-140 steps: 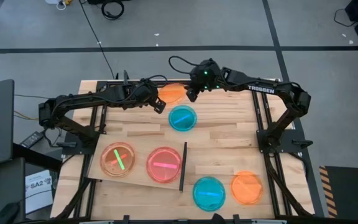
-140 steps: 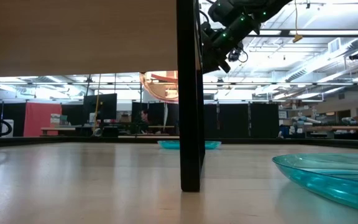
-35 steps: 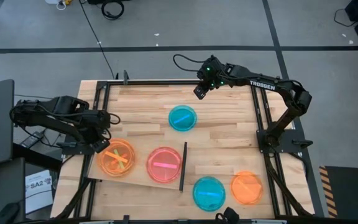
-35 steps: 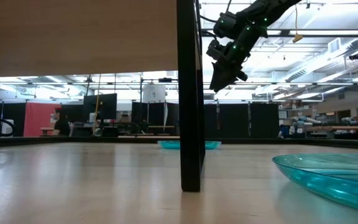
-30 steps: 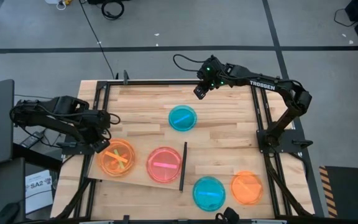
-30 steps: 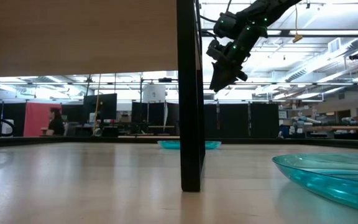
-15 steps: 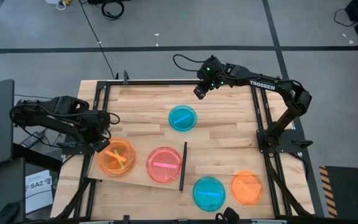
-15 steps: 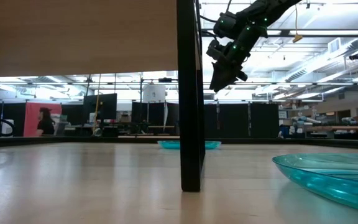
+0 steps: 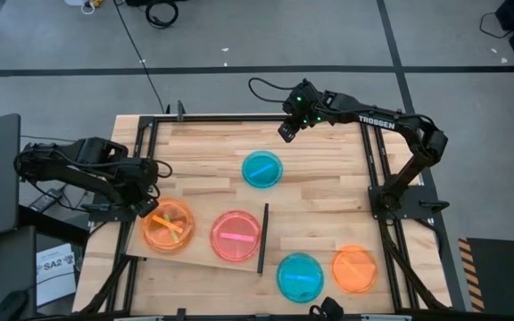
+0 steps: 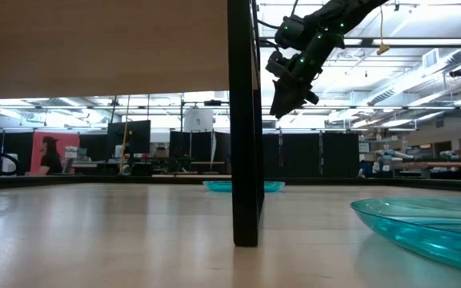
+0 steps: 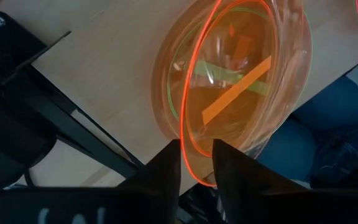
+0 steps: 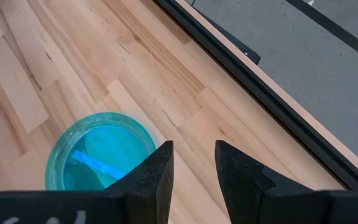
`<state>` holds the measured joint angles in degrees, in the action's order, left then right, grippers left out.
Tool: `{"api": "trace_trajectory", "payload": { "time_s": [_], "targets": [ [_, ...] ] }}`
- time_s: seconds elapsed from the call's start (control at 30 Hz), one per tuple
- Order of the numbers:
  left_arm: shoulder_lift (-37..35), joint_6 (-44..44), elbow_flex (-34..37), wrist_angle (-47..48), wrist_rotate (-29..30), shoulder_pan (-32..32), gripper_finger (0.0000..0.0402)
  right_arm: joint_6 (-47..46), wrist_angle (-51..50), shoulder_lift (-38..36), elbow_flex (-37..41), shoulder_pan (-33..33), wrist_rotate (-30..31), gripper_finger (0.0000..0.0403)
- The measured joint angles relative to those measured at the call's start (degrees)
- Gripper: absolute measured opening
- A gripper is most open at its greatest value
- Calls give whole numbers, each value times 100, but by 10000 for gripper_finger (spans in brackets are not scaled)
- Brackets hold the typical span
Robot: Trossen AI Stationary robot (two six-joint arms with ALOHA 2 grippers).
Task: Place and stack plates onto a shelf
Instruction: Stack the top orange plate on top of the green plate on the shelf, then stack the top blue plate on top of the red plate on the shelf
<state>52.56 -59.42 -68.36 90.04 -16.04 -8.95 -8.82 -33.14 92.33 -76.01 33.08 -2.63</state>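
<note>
Left end effector [image 11: 194, 163] is parting its fingers around the rim of the orange plate [image 9: 169, 226], now stacked on the shelf [image 9: 199, 259] beside the pink plate [image 9: 236, 236]. Release is underway. Right end effector [image 9: 286, 132], partly open and empty, is hovering above the worktop [image 9: 328, 187] near the blue plate [image 9: 262, 169].

Both arms all matte black, six-joint, tubular links with chunky joint housings. Right arm [image 9: 391, 125] has white "TROSSEN" lettering on the forearm link, and green LEDs lit at the wrist, visible in high and low views. Black cable loops off the right wrist. Left arm [image 9: 78, 169] same build, no lettering visible, loose black cabling bunched near its base. Fingers [image 11: 166, 171] are flat, dark, tapered blades, plain faces. Each arm sits on a black frame rail at the table's side.
</note>
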Motion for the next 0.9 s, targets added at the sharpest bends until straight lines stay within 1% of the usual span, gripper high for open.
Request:
{"api": "trace_trajectory", "payload": {
  "time_s": [0.5, 0.6, 0.9],
  "targets": [
    [0, -5, 0, -2, -1, 0, 165, 0, 0, 0, 0, 0, 0, 124],
    [0, -7, 0, -2, 2, 0, 170, 0, 0, 0, 0, 0, 0, 124],
    [0, -4, 0, -2, 340, 0, 172, 0, 0, 0, 0, 0, 0, 124]
  ]
}}
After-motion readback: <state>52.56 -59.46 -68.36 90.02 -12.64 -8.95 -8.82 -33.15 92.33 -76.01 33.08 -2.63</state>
